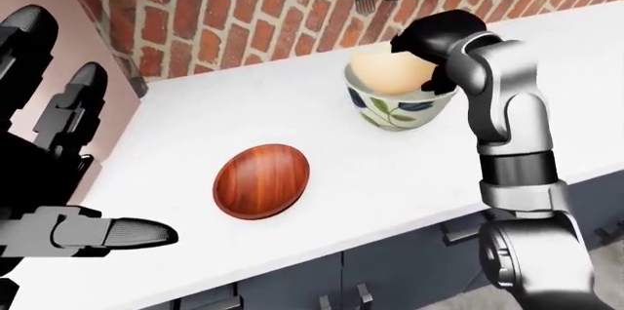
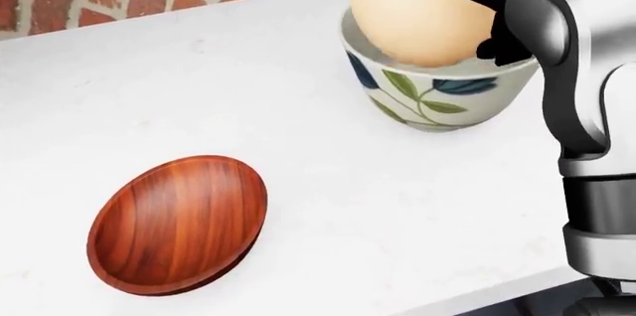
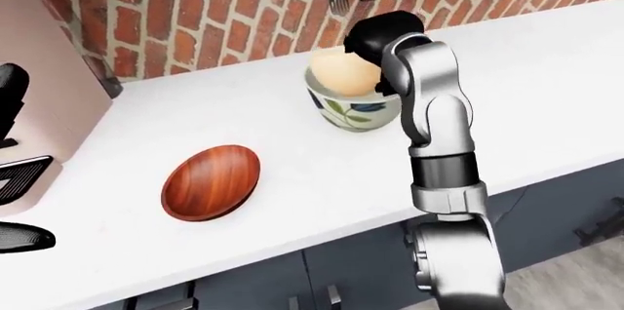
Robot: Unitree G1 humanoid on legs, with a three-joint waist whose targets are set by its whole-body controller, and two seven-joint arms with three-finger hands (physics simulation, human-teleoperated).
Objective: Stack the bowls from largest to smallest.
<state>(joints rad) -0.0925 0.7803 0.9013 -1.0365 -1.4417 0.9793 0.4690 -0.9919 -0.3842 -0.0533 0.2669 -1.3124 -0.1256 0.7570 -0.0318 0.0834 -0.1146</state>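
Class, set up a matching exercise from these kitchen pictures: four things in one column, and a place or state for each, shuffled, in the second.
Things:
1. wooden bowl
2. floral bowl
3. cream bowl
4. left hand

Places or states:
A. raised at the left edge of the left-eye view, fingers spread
B. tilted inside another bowl, under the right hand
C. alone on the white counter, nothing in it
D. upright on the counter, holding another bowl

Pairs: 1-C, 2-D, 3-B, 4-A
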